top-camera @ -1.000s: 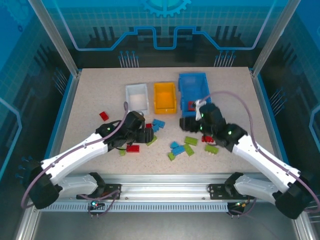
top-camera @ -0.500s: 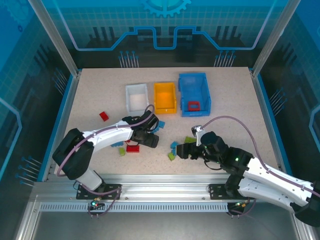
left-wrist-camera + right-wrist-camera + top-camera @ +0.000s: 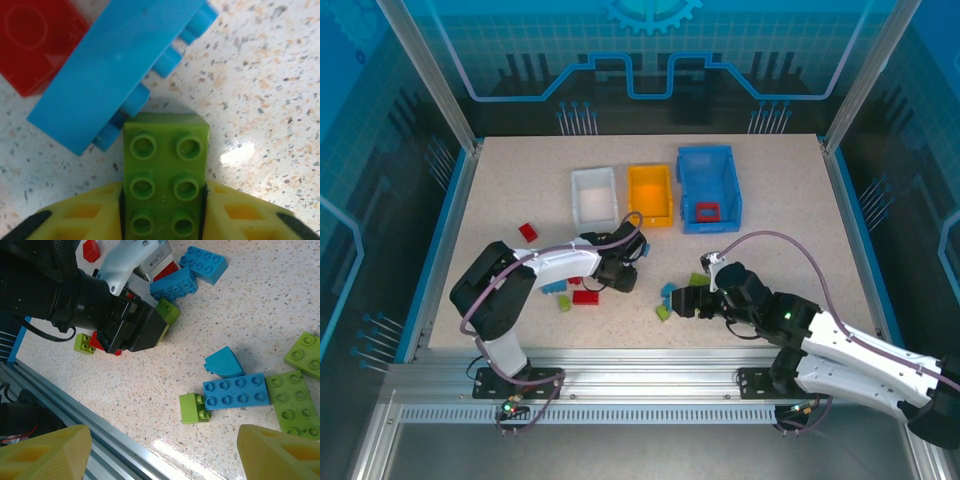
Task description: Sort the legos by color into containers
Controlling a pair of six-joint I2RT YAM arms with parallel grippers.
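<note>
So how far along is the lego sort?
Early. Done: only the red frame sits in the blue bin; the white bin and orange bin look empty. In hand: the left hand is closed on a green brick; the right hand is open over a long blue brick. Left: nearly all the red, blue and green bricks lie loose on the table.

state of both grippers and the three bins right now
left gripper, shut on a green lego
right gripper, open, nothing between its fingers
white bin, looks empty
orange bin, looks empty
blue bin, holds the red frame lego
</note>
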